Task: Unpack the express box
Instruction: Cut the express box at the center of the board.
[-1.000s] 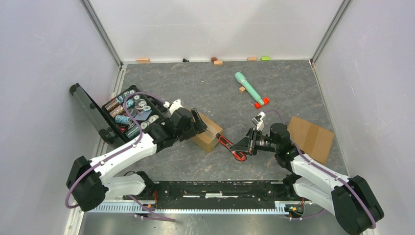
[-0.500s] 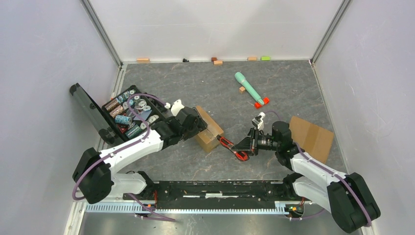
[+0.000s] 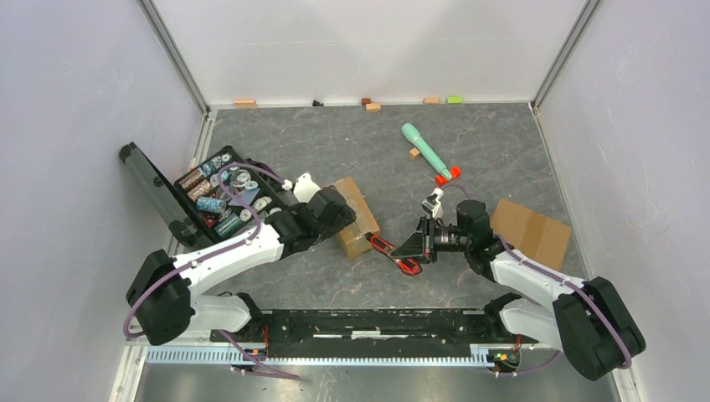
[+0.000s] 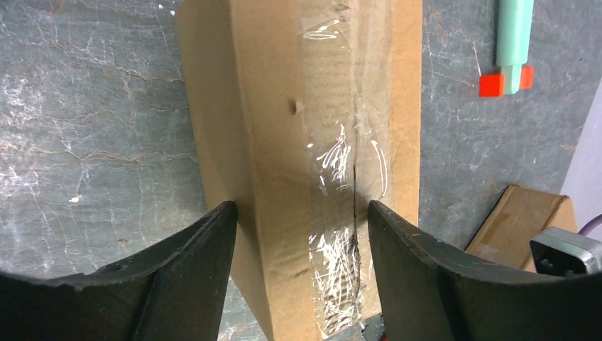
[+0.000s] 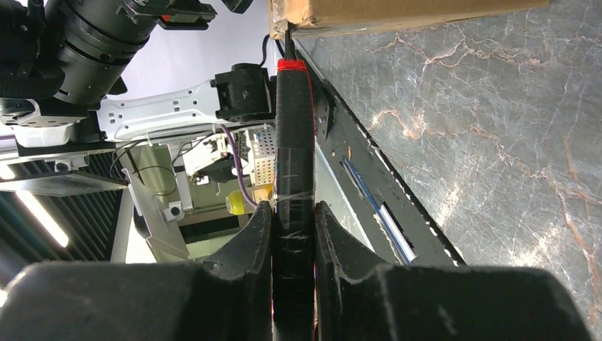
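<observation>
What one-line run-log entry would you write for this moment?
left pincer: astride box, grip unclear | right pincer: shut on knife | knife tip: at box edge | box: unopened

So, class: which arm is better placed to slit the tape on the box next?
Right. The right fingers clamp the box cutter, tip at the taped end of the box; the left fingers only straddle it.

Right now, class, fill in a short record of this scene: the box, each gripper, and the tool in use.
box: brown cardboard, flaps down, clear tape along the top seam
left gripper: open, a finger on each side over the box
right gripper: shut on the knife
knife: red and black, tip at the box's end
task status: box not yet opened
</observation>
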`<state>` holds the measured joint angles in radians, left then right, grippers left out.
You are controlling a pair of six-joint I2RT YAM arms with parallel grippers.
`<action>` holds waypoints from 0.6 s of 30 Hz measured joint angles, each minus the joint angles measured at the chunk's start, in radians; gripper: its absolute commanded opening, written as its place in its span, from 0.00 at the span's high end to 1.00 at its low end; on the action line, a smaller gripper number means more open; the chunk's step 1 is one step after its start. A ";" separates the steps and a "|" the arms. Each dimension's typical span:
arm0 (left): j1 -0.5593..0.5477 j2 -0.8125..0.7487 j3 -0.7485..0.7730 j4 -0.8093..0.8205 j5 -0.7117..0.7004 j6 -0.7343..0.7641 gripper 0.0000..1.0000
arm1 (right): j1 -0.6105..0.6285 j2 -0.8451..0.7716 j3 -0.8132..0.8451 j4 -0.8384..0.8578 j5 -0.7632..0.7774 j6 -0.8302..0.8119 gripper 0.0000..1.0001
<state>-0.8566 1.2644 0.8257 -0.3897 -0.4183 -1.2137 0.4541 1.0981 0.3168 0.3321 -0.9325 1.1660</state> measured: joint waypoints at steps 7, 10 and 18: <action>-0.005 -0.018 -0.053 0.067 -0.039 -0.109 0.36 | 0.038 0.038 0.021 0.010 -0.006 -0.018 1.00; -0.009 -0.019 -0.053 0.072 -0.046 -0.132 0.35 | 0.047 0.040 0.013 0.050 -0.013 0.011 1.00; -0.021 -0.048 -0.046 0.066 -0.013 -0.093 0.17 | 0.007 0.048 -0.011 0.106 -0.057 0.020 1.00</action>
<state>-0.8772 1.2160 0.7799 -0.3237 -0.4313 -1.3067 0.4610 1.1461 0.3061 0.4381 -0.9897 1.1862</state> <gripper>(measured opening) 0.762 0.242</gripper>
